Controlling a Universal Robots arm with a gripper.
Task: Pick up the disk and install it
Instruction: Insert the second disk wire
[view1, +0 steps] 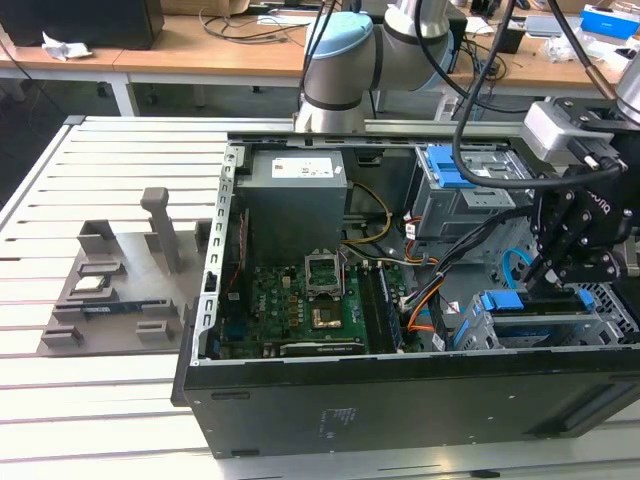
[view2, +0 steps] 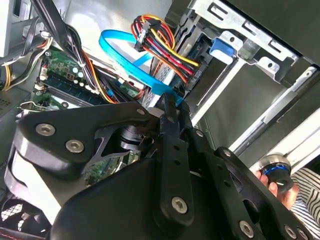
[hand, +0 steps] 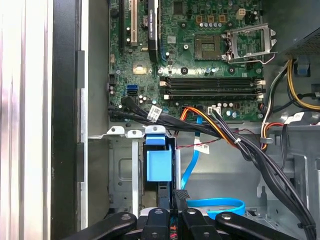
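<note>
One open black desktop PC case (view1: 400, 400) lying on its side, and inside it there's a green motherboard (view1: 300, 300) w/ empty CPU socket, a big grey power-supply box (view1: 295, 200) w/ white sticker, and grey metal drive cages (view1: 470, 185) w/ blue plastic tabs. The disk, silver hard drive in a blue plastic carrier frame (hand: 159, 165), sits down in the lower grey drive bay (view1: 540, 325) at the exterior view's right, directly under the black robot gripper (view1: 560, 275). Fingers (hand: 181, 196) look closed together right at the blue frame's edge, but can't tell if they're actually gripping it.

Case sits on a white slatted metal table (view1: 100, 400); desks w/ cables behind. Grey plastic parts holder (view1: 120, 290) lies well apart, exterior view's left.

Blue flat data cable (view2: 130, 62) and a red/yellow/black wire bundle (view2: 160, 45) crowd the bay near the gripper.
</note>
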